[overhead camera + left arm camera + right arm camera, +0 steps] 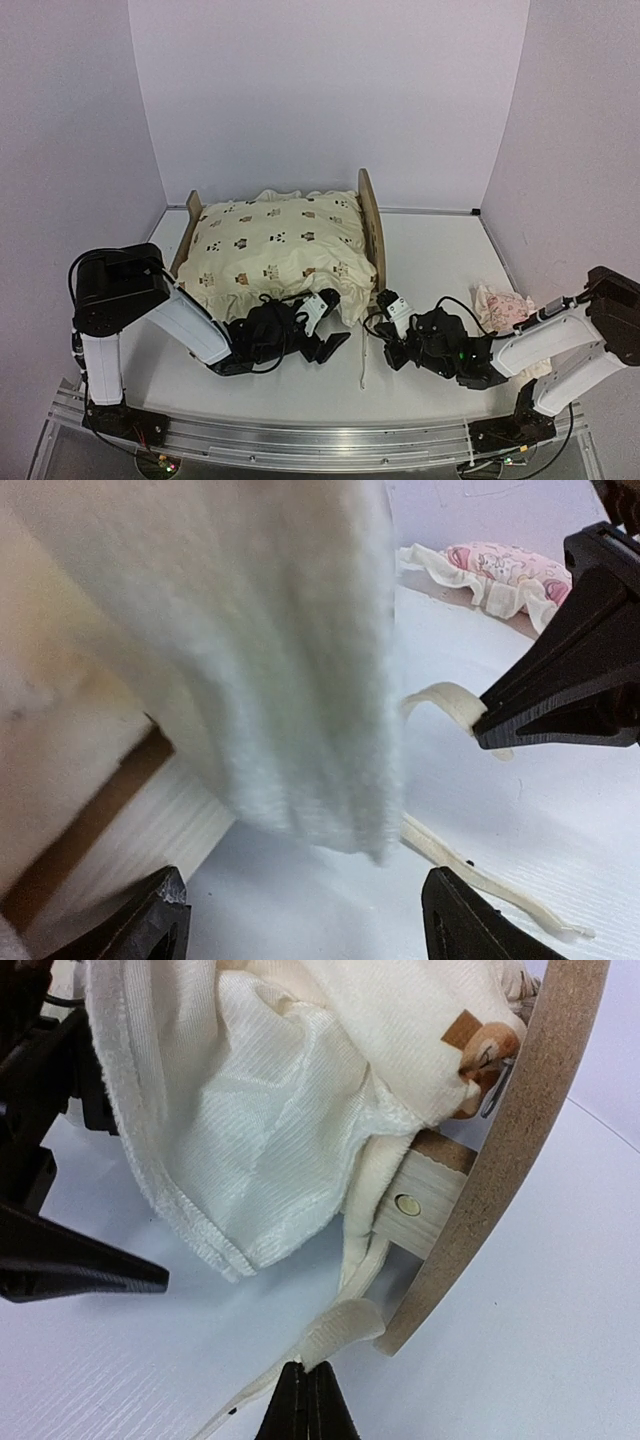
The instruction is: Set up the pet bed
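The pet bed (371, 222) stands mid-table, its light-wood headboard on the right and footboard on the left. The cream animal-print cushion (275, 245) covers it and hides the mattress base. My right gripper (376, 322) is shut on a cream cushion tie (348, 1322) beside the headboard's lower corner (520, 1150); in the right wrist view (309, 1370) its jaws are closed on the tie's loop. My left gripper (330, 345) is open and empty just below the cushion's hanging ruffle (300, 710), its fingers (160, 920) wide apart.
A small pink ruffled pillow (503, 305) lies on the table at the right, also visible in the left wrist view (505, 565). The tie's loose end trails toward the front edge (362, 375). White walls enclose the table at the back and sides.
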